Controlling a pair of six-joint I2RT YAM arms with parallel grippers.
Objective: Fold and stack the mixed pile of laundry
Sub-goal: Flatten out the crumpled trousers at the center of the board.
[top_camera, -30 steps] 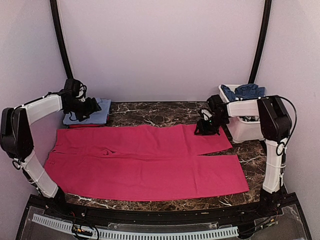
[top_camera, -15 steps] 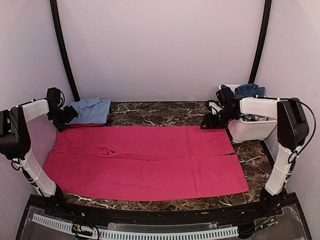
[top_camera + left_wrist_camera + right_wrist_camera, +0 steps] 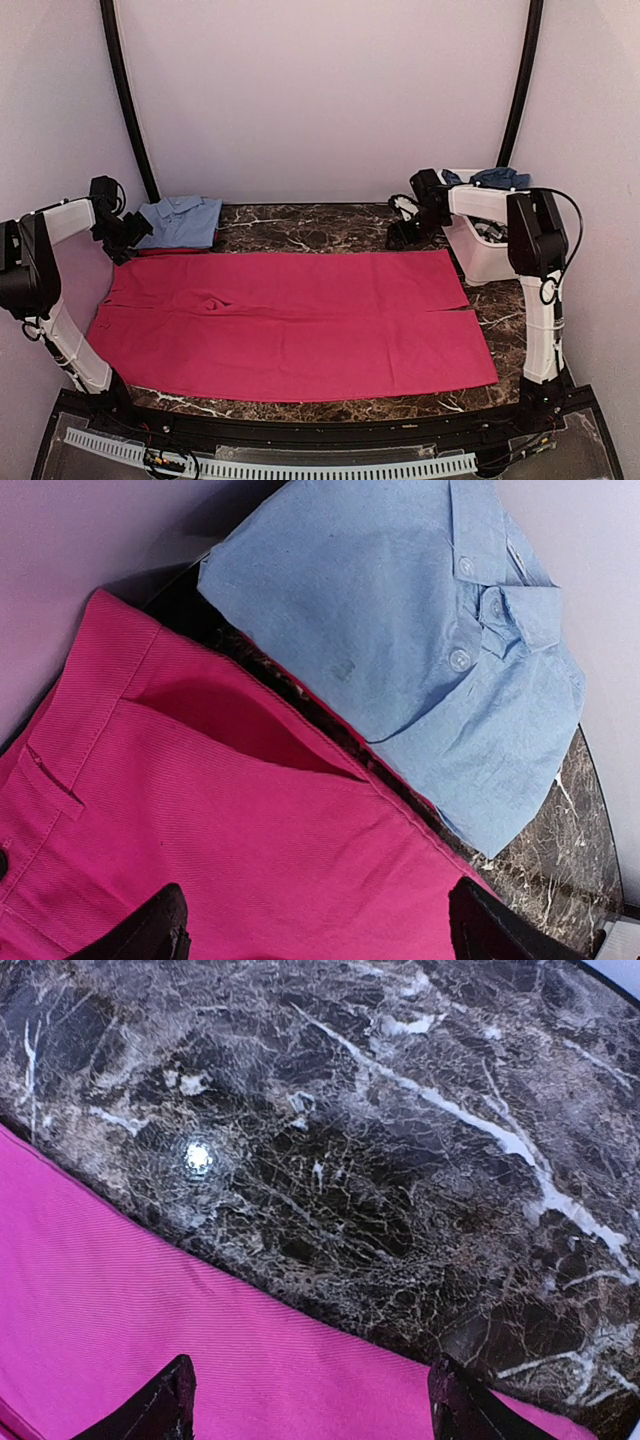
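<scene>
The left pincer [image 3: 122, 238] hangs low over one corner of the trousers [image 3: 290, 320]. Its fingers [image 3: 160, 930] are spread wide with nothing between them. Right under them is the pink cloth of the hip, with a pocket edge and a fold gaping open. Just past the fingertips, towards the back wall, lies the shirt [image 3: 180, 222], light blue and folded flat, collar and buttons up. It sits close against the trousers' side edge; from here I cannot tell whether the two touch.

The right pincer [image 3: 400, 236] is down near the opposite far corner of the trousers, and it too is open and holds nothing. Below its tips runs the straight pink side edge of a leg, and ahead of them is only the dark marble of the table [image 3: 350, 1160], with a lamp glinting on it. On this pincer's outer side, just beside it, stands the tub [image 3: 490, 262], white. A navy cloth [image 3: 497, 179] is heaped over the tub's back rim.

Between the two pincers the trousers lie spread flat, legs running side by side. A narrow slit between the legs shows nearer the right pincer, and there is a small crease nearer the left one. The cloth reaches from the pincers back towards the arm bases.
</scene>
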